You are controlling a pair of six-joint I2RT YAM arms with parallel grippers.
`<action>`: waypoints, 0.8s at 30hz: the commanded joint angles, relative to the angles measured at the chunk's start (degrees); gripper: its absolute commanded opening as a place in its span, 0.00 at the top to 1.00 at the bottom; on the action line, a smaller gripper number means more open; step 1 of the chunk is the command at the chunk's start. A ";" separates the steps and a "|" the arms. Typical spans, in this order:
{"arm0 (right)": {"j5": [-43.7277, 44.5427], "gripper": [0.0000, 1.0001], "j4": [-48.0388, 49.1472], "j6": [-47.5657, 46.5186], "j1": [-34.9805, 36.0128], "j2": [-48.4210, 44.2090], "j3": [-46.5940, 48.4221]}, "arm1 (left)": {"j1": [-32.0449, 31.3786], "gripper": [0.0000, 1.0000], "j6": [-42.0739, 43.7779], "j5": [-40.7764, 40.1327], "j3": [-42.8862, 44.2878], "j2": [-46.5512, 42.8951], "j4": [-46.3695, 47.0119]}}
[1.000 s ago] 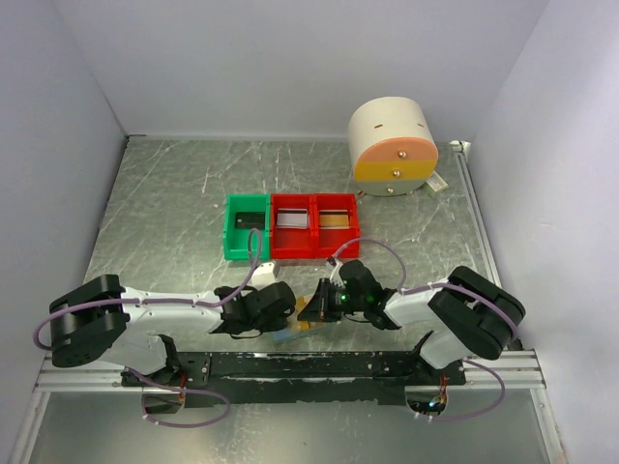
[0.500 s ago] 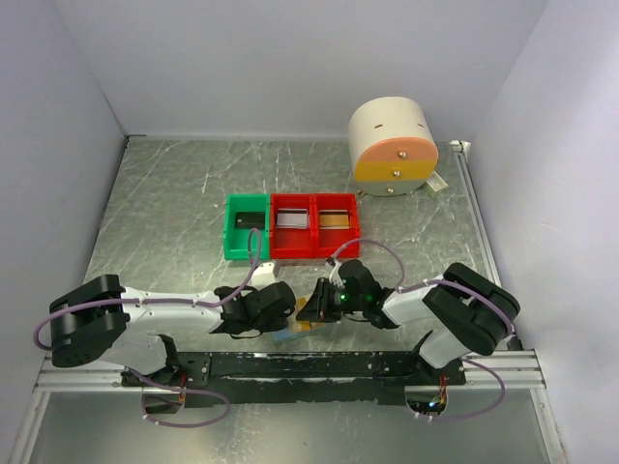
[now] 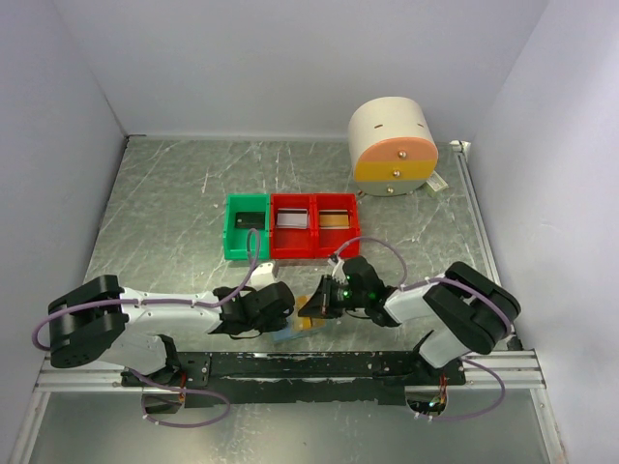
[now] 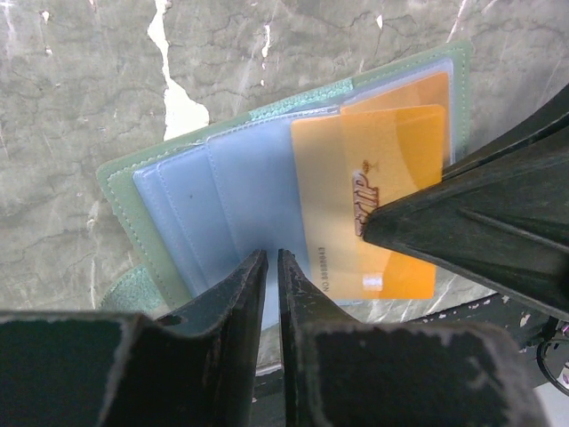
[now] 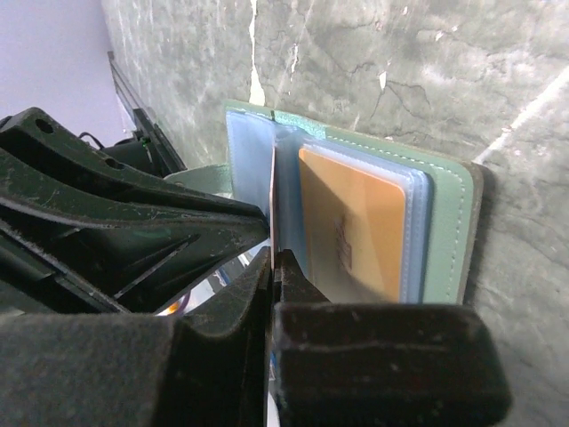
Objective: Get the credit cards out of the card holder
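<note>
Credit card (image 4: 366, 173) pinched by right hand (image 5: 270, 256).

Top view was bright and evenly lit, soft light from above, faint shadows under the arms. The table (image 3: 164, 213) had a mild sheen, no hard glare. Wrist views were dimmer: near fingers (image 4: 204, 347) blurred and almost black (detail lost), card holder (image 4: 231, 178) sharp.

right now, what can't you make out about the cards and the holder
Top external: card holder too small, mostly covered; card count unreadable.
Left wrist: right end effector covers part of the orange card; its small print is blurred.
Right wrist: left end effector hides the holder's left side; the right fingers hide its near edge.
</note>
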 commanded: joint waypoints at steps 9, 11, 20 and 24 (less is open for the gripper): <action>1.55 1.00 -14.41 -7.86 -3.86 -14.54 0.24 | 0.48 0.73 -0.25 -1.27 -2.14 -1.26 -4.60; 1.38 1.00 -16.28 -9.06 -3.90 -16.38 0.86 | 0.52 0.71 -0.30 -1.59 -2.18 -2.97 -4.68; 0.84 1.00 -16.31 -13.54 -3.78 -21.91 0.86 | 0.52 0.50 1.23 -1.32 -4.19 -13.62 -3.89; 2.56 1.00 -16.47 -16.38 -3.65 -26.40 0.78 | 0.48 0.29 1.27 -1.73 -4.74 -18.21 -4.98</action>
